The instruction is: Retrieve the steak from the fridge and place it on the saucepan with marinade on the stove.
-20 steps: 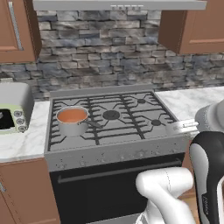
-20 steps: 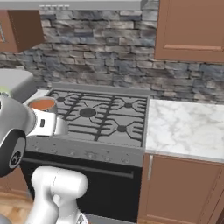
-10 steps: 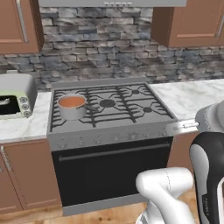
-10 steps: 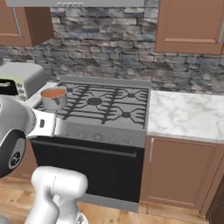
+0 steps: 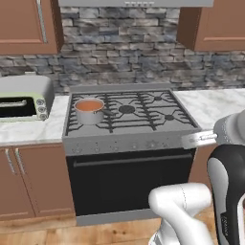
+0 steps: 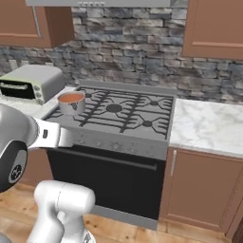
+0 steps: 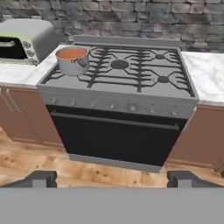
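Step in hand, judged: fetch phase, steak not yet retrieved.

Saucepan [image 5: 89,110] with marinade [image 5: 89,105] on stove [image 5: 129,115], front-left burner; dark handle points right toward stove centre, long axis left-right.

Claw [image 7: 112,178] wide open, empty.

Next move calls for driving to fridge.
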### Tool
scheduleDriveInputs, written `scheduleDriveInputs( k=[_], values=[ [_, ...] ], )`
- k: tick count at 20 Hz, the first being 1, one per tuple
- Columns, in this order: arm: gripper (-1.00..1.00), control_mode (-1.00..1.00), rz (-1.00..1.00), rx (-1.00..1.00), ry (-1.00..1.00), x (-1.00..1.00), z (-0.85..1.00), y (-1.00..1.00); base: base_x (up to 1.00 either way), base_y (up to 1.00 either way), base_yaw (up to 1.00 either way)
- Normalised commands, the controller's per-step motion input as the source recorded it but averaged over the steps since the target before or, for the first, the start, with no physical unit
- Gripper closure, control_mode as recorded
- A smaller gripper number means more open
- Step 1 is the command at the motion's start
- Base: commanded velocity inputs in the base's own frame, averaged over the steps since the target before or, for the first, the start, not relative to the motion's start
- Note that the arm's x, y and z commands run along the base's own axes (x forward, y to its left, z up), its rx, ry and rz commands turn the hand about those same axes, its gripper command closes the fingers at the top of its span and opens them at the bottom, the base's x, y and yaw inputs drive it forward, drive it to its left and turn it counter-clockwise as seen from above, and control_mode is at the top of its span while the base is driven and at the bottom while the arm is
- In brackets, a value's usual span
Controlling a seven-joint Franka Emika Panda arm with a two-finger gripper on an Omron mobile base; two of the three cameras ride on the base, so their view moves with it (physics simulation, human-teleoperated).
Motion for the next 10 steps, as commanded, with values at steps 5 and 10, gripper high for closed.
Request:
scheduleDriveInputs(
  k=[5,10],
  values=[
    [-1.00,1.00,0.00,0.00,0.00,0.00,0.00,0.00,-0.30,0.00,0.26],
    [-1.00,1.00,0.00,0.00,0.00,0.00,0.00,0.00,-0.26,0.00,0.43]
  ],
)
